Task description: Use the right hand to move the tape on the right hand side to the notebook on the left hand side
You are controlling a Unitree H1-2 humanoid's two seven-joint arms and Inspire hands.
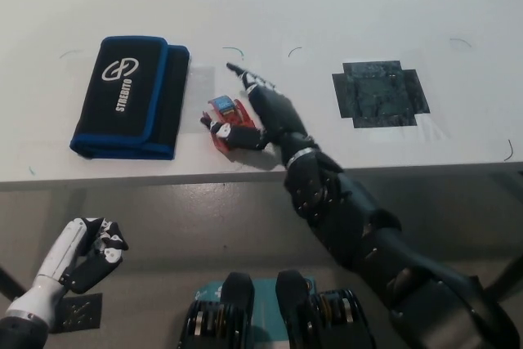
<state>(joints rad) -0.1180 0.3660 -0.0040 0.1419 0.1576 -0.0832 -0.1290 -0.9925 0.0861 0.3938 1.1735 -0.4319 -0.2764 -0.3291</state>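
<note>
The tape (226,117), a small red dispenser with a blue label, lies tipped on the white table (343,6), a short way right of the notebook. The notebook (131,96) is a black case with a blue border, flat at the table's left. My black right hand (263,114) is just right of the tape with its fingers spread apart. One finger points away toward the table's back, and the thumb still lies across the tape's front. My white left hand (88,254) rests below the table's front edge at lower left, fingers curled in.
A black tape-marked square patch (379,93) sits on the table at right. The table's front edge (163,173) runs across the middle of the view, with grey floor below it. Faint pen marks dot the tabletop.
</note>
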